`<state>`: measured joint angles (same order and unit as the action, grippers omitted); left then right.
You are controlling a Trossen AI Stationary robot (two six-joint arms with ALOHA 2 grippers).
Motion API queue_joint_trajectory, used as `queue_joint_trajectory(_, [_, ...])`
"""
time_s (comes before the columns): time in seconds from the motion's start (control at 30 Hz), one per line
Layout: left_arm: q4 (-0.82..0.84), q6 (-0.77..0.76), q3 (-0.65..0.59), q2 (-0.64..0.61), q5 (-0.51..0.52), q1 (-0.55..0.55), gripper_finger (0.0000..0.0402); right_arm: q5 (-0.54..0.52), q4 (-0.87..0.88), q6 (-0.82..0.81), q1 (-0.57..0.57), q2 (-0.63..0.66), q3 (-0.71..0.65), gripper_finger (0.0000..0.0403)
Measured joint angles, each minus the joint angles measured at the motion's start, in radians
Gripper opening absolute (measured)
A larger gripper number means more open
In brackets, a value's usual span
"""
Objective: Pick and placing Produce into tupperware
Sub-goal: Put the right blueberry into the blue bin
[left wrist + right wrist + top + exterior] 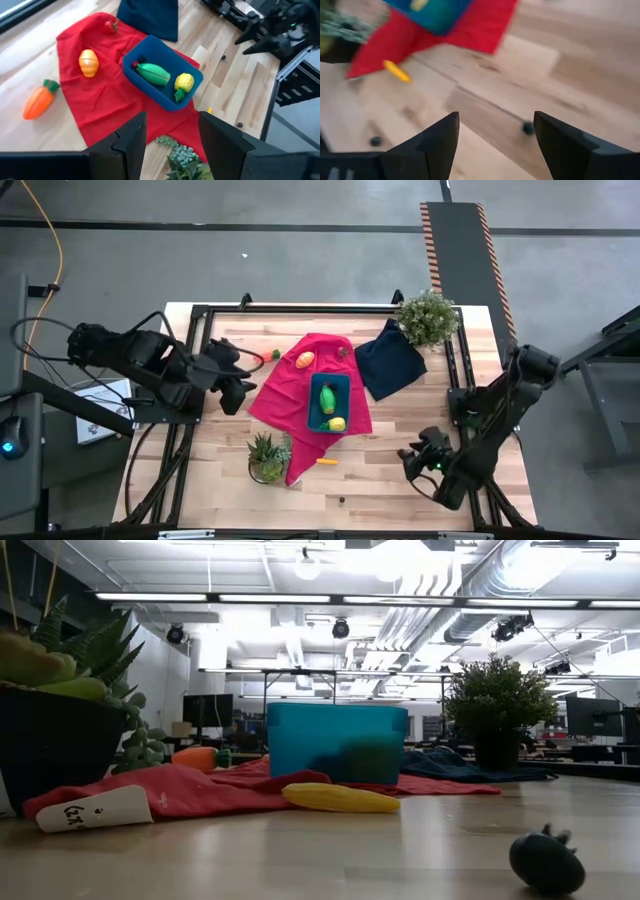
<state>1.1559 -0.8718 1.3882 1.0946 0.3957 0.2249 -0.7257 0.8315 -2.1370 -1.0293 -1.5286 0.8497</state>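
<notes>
R gripper (418,458) near table (380,490) front-right corner, fingers (432,145) part open, nothing in them, hovering over bare wood. Small yellow piece (326,462) on wood just off front edge of red cloth (290,395), beside succulent pot (266,458) at front-left of cloth. Tub (329,402) mid-table on red cloth, holds green veg (328,396) + yellow fruit (336,424); yellow one at tub's front end, green behind it. L gripper (240,380) at table's left edge, level w/ tub, part open, empty, clear of cloth. Orange fruit (305,359) on cloth behind tub. Carrot (37,100) on wood off cloth's back-left edge. Small red piece (110,25) at cloth's back edge, type can't tell. Navy cloth (390,358) right of red cloth toward back. Leafy plant (427,317) at back-right corner
</notes>
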Motion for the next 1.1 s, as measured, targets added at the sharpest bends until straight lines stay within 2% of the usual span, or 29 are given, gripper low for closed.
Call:
queue_joint_trajectory(0.17, [-0.003, -0.055, -0.006, 0.000, 0.042, 0.047, 0.0166, 0.097, 0.141, -0.149, -0.064, -0.102, 0.078, 0.0247])
queue_joint_trajectory(0.37, [-0.004, -0.083, -0.006, 0.000, 0.048, 0.051, 0.0166, 0.102, 0.331, -0.169, -0.105, -0.220, 0.242, 0.0247])
queue_joint_trajectory(0.77, [-0.004, -0.110, -0.006, 0.000, 0.070, 0.051, 0.0166, 0.071, 0.373, -0.193, -0.105, -0.478, 0.410, 0.0247])
queue_joint_trajectory(1.1, [0.001, -0.101, -0.006, 0.000, 0.065, 0.050, 0.0166, 0.103, 0.415, -0.199, -0.049, -0.582, 0.512, 0.0247])
